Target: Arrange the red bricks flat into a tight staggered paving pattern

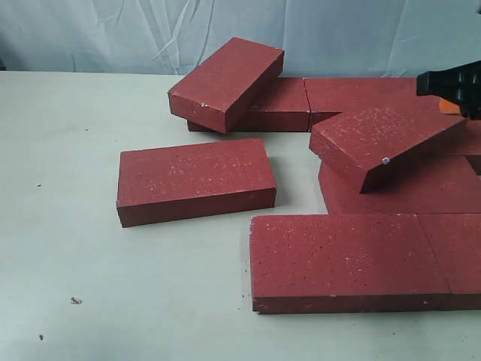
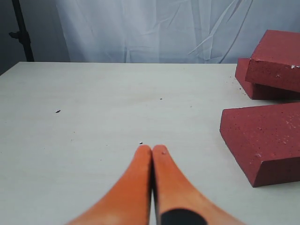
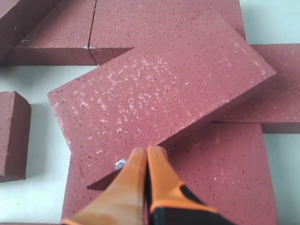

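Several dark red bricks lie on the pale table (image 1: 75,248). One brick (image 1: 195,180) lies flat and alone at the left. Another brick (image 1: 225,79) leans tilted on a flat one (image 1: 282,105) at the back. On the right, a tilted brick (image 1: 379,135) (image 3: 159,93) rests on flat bricks (image 3: 220,173). Two more bricks (image 1: 338,259) lie flat side by side at the front. My right gripper (image 3: 147,151) (image 1: 443,94) is shut and empty, its tips in the air well above the bricks. My left gripper (image 2: 152,149) is shut and empty over bare table, left of a flat brick (image 2: 265,140). It is out of the exterior view.
A wrinkled pale curtain (image 1: 113,34) hangs behind the table. A black stand (image 2: 21,33) rises past the table's far corner in the left wrist view. Small dark specks (image 1: 76,301) dot the tabletop. The front right bricks run off the exterior view's right edge.
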